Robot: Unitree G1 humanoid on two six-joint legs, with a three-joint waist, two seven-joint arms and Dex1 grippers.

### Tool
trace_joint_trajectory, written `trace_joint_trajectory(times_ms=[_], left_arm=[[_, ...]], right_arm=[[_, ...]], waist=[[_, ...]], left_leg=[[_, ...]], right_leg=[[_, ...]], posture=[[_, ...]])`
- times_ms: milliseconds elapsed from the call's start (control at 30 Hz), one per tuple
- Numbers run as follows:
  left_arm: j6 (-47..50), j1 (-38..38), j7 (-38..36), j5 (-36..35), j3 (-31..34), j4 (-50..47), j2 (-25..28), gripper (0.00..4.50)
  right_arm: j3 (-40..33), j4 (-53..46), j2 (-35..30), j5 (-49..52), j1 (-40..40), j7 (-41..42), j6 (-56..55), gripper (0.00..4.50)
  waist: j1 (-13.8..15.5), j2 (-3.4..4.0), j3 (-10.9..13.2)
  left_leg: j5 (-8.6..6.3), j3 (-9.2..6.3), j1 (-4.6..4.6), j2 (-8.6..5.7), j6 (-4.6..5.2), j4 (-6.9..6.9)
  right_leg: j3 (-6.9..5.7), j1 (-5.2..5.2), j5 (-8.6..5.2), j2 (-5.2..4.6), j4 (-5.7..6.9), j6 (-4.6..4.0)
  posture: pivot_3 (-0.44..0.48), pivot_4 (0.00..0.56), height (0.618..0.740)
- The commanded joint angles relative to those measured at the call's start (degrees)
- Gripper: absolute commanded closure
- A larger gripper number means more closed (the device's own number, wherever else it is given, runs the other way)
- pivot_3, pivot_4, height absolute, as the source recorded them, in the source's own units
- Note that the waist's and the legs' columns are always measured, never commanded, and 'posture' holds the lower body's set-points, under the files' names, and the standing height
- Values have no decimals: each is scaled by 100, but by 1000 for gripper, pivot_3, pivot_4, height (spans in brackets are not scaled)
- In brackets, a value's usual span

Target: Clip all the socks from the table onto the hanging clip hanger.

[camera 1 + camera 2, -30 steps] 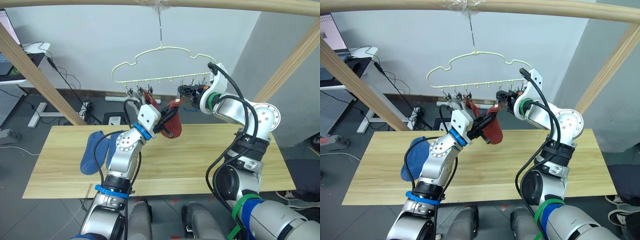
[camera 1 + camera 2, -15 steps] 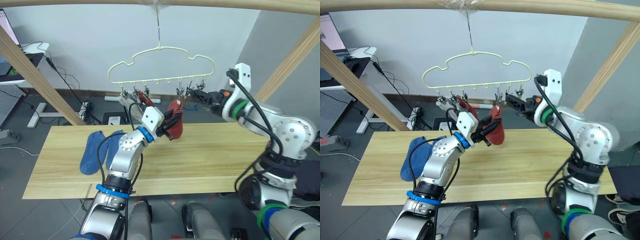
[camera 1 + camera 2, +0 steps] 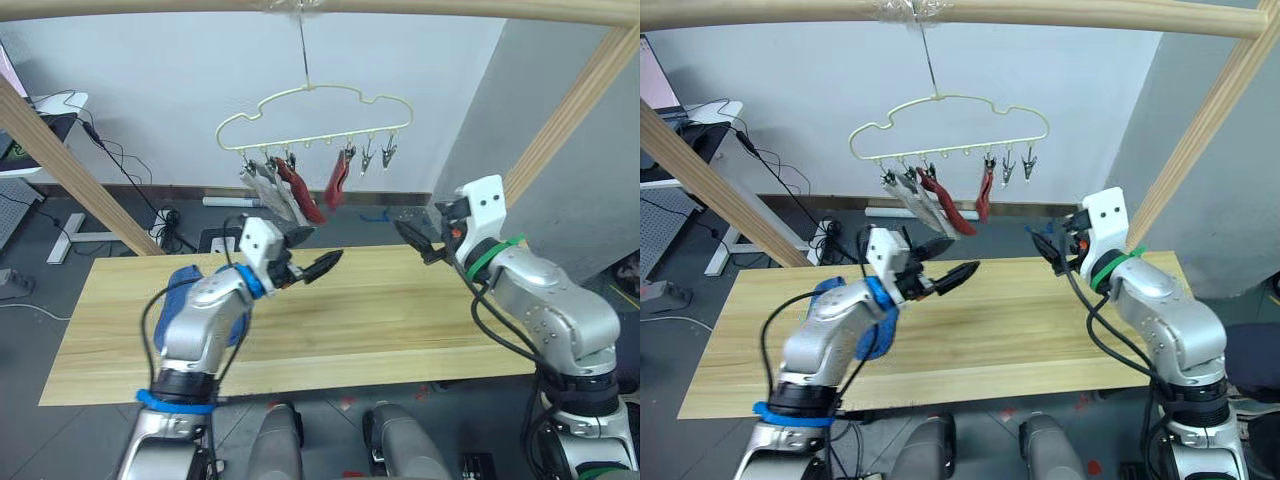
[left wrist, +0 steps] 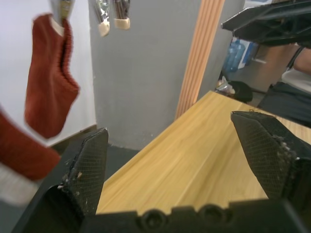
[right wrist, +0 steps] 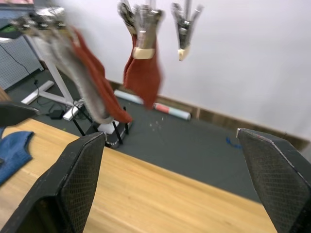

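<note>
The pale-yellow clip hanger (image 3: pixel 312 104) hangs from the top wooden bar. Two light grey socks (image 3: pixel 264 190) and two rust-red socks (image 3: pixel 336 180) dangle from its clips; the two right-hand clips (image 3: pixel 378 154) are bare. Blue socks (image 3: pixel 182 283) lie on the table (image 3: pixel 400 320) at the left, partly hidden by my left arm. My left gripper (image 3: pixel 318 265) hovers over the table below the hanger, open and empty. My right gripper (image 3: pixel 415 236) is open and empty too, to the right of and lower than the hanger. In the left wrist view a red sock (image 4: pixel 48 82) hangs beyond the fingers (image 4: pixel 90 165).
A round-barred wooden frame surrounds the table: a top bar (image 3: pixel 420 8), a slanted left post (image 3: pixel 60 150) and a slanted right post (image 3: pixel 565 115). A desk with cables (image 3: pixel 55 105) stands at the back left. Bare tabletop stretches between the arms.
My left gripper opened and let go of the rust-red sock, which now hangs clipped. It dropped away over the table. My right arm pulled back from the clips to the right.
</note>
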Motion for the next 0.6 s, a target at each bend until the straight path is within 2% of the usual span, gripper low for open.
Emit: trace_joint_trajectory(times_ms=[33, 200, 333, 600], left_arm=[[598, 123, -310, -676, 407, -746, 453, 0], [1242, 300, -192, -1321, 835, -1298, 840, 0], [1461, 418, -57, -1503, 1004, -1629, 1063, 0], [1632, 422, 443, -1812, 1218, -2056, 1026, 0]], right_arm=[[222, -107, 208, -543, 39, -198, -678, 560], [642, 261, 621, -1291, -90, -466, -1324, 2265], [797, 972, 1151, -1723, -405, -724, -1890, 2265], [697, 2474, 1849, -2221, -1112, -1056, -2731, 2265]], waist=[[6, -1, 1], [51, -1, 1], [67, -4, 3], [178, -5, 3]], left_leg=[[0, 0, 1, 0, 0, 2], [4, -6, 6, 1, -3, 8], [4, -6, 9, 3, -3, 8], [5, -9, 8, 3, -4, 7]], right_leg=[[1, 0, -1, -1, 3, 1], [-2, 0, -2, -1, 18, 3], [1, 0, 0, 0, 23, 0], [-1, 0, 7, -1, 21, -13]], posture=[[13, 181, 740], [30, 188, 740], [59, 202, 740], [96, 211, 740]])
